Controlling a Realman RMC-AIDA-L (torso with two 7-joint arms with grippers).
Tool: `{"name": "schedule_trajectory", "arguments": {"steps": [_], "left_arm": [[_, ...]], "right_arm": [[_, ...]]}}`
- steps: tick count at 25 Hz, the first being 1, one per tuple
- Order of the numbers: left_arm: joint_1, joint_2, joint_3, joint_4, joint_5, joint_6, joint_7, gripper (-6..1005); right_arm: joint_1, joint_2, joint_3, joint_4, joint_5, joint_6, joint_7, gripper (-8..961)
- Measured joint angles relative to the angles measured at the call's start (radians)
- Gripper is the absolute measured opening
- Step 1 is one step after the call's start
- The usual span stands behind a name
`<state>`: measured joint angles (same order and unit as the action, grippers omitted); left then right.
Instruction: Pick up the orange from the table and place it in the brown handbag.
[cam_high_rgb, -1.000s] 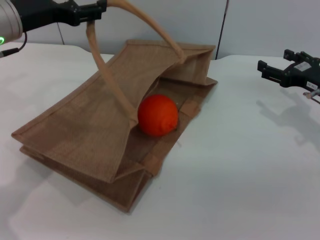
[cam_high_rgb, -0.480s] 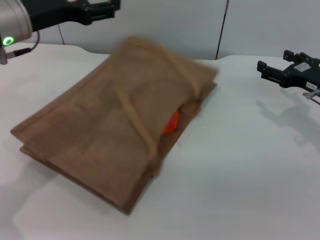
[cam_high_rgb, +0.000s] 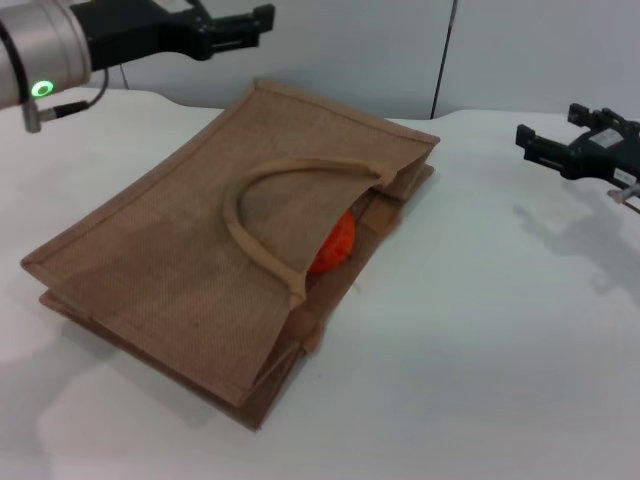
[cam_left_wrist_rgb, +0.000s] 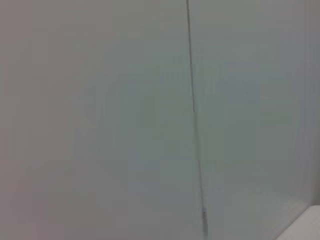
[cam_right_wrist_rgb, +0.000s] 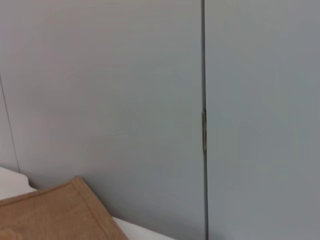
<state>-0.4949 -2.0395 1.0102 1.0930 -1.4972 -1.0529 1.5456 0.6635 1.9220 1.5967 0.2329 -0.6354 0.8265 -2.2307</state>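
Brown handbag lies flat on the table, orange peeking from its mouth. Left gripper and right gripper both hover open, holding nothing.

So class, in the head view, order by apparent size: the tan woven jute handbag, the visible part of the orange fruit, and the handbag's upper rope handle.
1. Tan woven jute handbag
2. Upper rope handle
3. Orange fruit, mostly hidden inside

There was one brown handbag lying on the surface, with one rope handle showing on its top face. One orange peeked from its mouth. Two grippers hung above, left gripper and right gripper.
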Motion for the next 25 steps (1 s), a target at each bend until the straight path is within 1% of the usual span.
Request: {"name": "schedule_trajectory", "arguments": {"steps": [2,4,5,8,9,10,11,13,15,16,17,18,20,25], "left_arm": [[0.012,-0.001,-0.008,-0.003,-0.016,0.009,0.023,862],[0.041,-0.001,-0.017,-0.02,-0.091,0.028,0.101,862],[0.051,-0.001,-0.018,-0.032,-0.126,0.034,0.14,862],[0.082,-0.001,-0.019,-0.11,-0.295,0.053,0.292,861],[0.097,0.0,-0.025,-0.187,-0.419,0.053,0.401,862],[0.097,0.0,-0.025,-0.187,-0.419,0.053,0.401,862],[0.102,-0.001,-0.025,-0.223,-0.465,0.049,0.45,863],[0.107,-0.003,-0.02,-0.311,-0.566,0.042,0.567,864],[0.108,-0.005,-0.012,-0.387,-0.641,0.027,0.672,861],[0.108,-0.006,-0.009,-0.435,-0.68,0.01,0.731,857],[0.106,-0.007,-0.005,-0.512,-0.755,-0.031,0.837,857],[0.106,-0.007,-0.005,-0.512,-0.755,-0.031,0.837,857],[0.101,-0.009,-0.005,-0.587,-0.82,-0.074,0.929,857],[0.079,-0.012,-0.005,-0.69,-0.854,-0.109,1.029,857]], "right_arm": [[-0.017,0.008,0.017,0.004,0.002,0.006,-0.028,894],[-0.042,0.025,0.073,0.006,0.003,0.025,-0.091,894],[-0.059,0.037,0.114,0.006,0.003,0.041,-0.132,894],[-0.116,0.073,0.253,0.005,0.004,0.103,-0.254,894],[-0.135,0.085,0.302,0.001,0.003,0.127,-0.293,894],[-0.15,0.093,0.351,-0.002,0.004,0.151,-0.331,894],[-0.162,0.099,0.391,-0.011,0.004,0.174,-0.359,894],[-0.182,0.104,0.479,-0.051,0.005,0.234,-0.405,894],[-0.185,0.104,0.573,-0.124,0.005,0.305,-0.438,894],[-0.185,0.104,0.603,-0.148,0.005,0.33,-0.453,894],[-0.185,0.103,0.638,-0.177,0.005,0.36,-0.475,894],[-0.185,0.103,0.668,-0.205,0.005,0.384,-0.499,894],[-0.186,0.103,0.703,-0.249,0.005,0.419,-0.541,894],[-0.179,0.107,0.719,-0.317,0.005,0.435,-0.572,894]]}}
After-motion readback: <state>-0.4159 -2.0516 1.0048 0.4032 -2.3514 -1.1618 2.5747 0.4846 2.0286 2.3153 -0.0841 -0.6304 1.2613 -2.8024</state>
